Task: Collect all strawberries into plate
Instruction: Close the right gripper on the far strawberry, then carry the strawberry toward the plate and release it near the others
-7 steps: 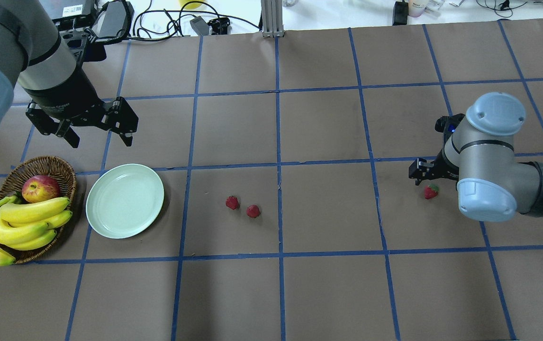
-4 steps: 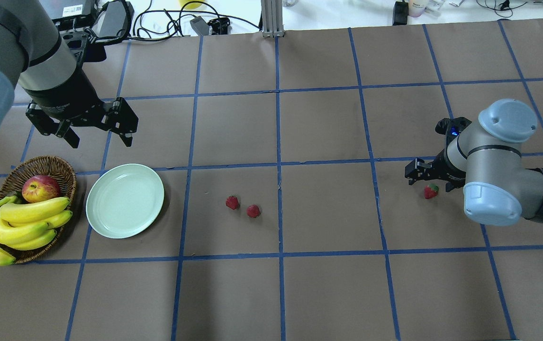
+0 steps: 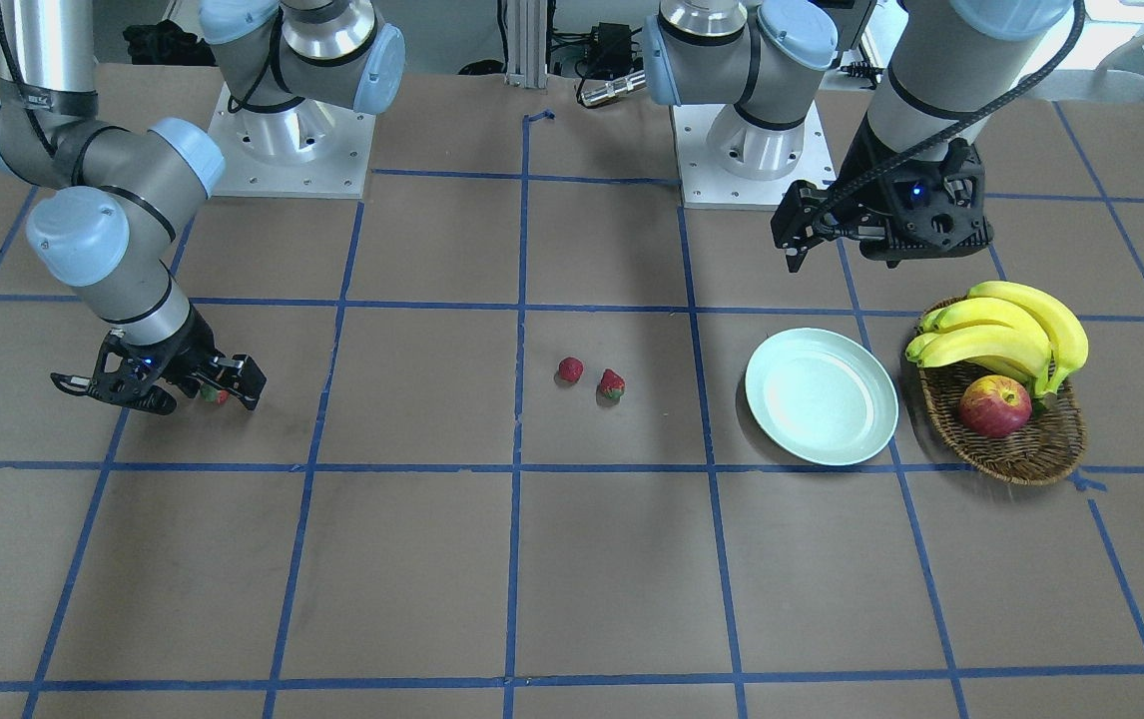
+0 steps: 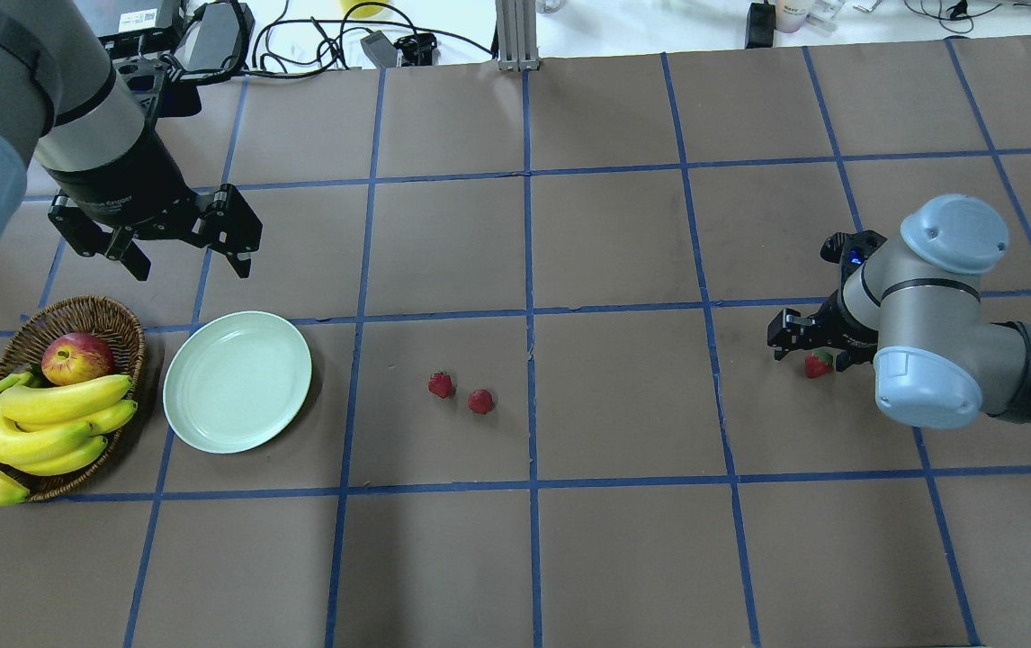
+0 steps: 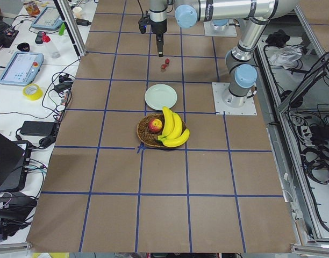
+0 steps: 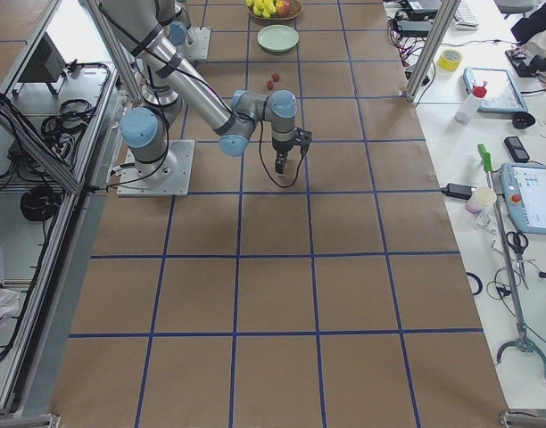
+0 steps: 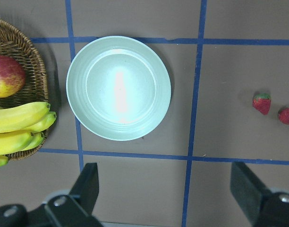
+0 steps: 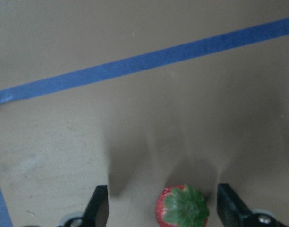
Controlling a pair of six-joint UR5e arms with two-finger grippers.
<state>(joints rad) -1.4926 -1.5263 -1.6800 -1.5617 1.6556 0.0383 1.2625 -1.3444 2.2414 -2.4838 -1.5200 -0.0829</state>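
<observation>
Two strawberries (image 4: 441, 384) (image 4: 480, 400) lie side by side on the table right of the empty mint-green plate (image 4: 237, 381). A third strawberry (image 4: 817, 364) lies far right. My right gripper (image 4: 814, 353) is open and low over it. In the right wrist view this strawberry (image 8: 182, 208) sits between the two fingers (image 8: 98, 208), touching neither. My left gripper (image 4: 190, 261) is open and empty, hovering beyond the plate. In the left wrist view the plate (image 7: 118, 88) and the two strawberries (image 7: 261, 103) (image 7: 287, 115) show below it.
A brown wicker basket (image 4: 75, 315) with an apple (image 4: 76, 357) and a bunch of bananas (image 4: 39, 423) stands just left of the plate. Cables and boxes lie past the table's far edge (image 4: 318, 45).
My right gripper has come down and shifted slightly so its fingers straddle the far-right strawberry. The left arm, the plate and the other two strawberries have not moved.
</observation>
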